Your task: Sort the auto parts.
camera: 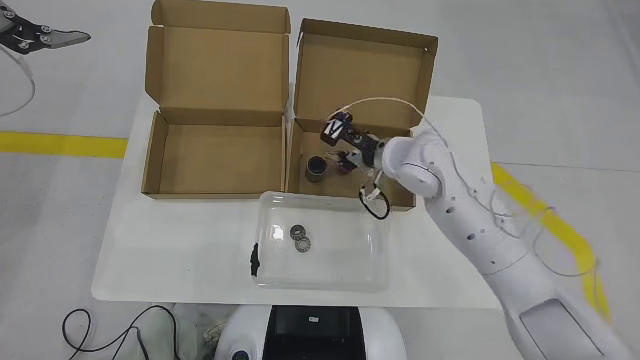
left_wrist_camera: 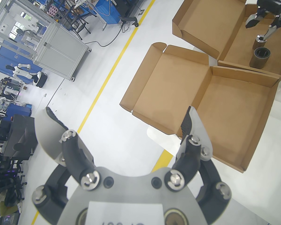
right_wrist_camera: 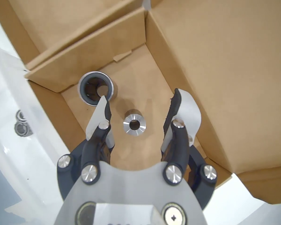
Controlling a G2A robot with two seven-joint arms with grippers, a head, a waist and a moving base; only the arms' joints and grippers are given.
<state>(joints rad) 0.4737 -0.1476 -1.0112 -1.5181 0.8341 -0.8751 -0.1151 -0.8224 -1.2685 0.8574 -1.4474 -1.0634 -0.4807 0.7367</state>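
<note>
In right box [camera: 365,70], centre of top view: sleeve [right_wrist_camera: 134,124] upright, axis vertical, straight below right gripper [right_wrist_camera: 141,95], between its spread fingers, beside bushing [right_wrist_camera: 96,91]. Left gripper [left_wrist_camera: 118,110], likewise spread, far upper left; right arm nearer.

No legible text, no readable labels or numbers
</note>
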